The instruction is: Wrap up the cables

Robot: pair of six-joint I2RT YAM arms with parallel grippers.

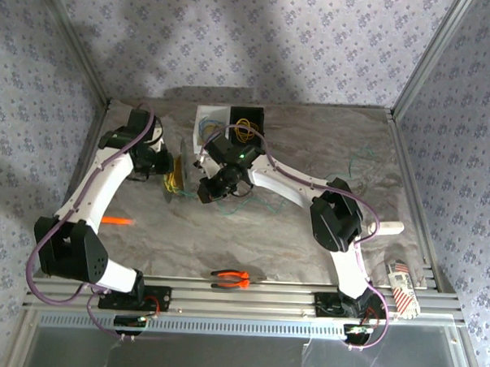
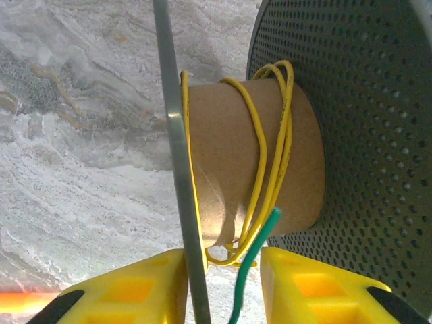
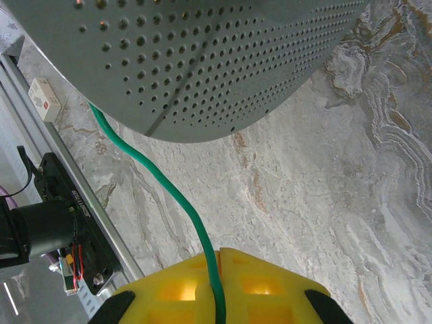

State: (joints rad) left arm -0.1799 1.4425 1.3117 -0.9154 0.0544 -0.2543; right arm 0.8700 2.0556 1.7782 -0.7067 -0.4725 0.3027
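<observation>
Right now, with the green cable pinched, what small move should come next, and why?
Probably close the left end effector on the spool's rim and the green cable's end before the right one lets go: it is shut on the green cable, and only yellow cable wraps the core.

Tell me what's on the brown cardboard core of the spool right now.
A few loose turns of thin yellow cable lie around the brown cardboard core. The end of a green cable reaches its lower edge. The core's far side is hidden.
</observation>
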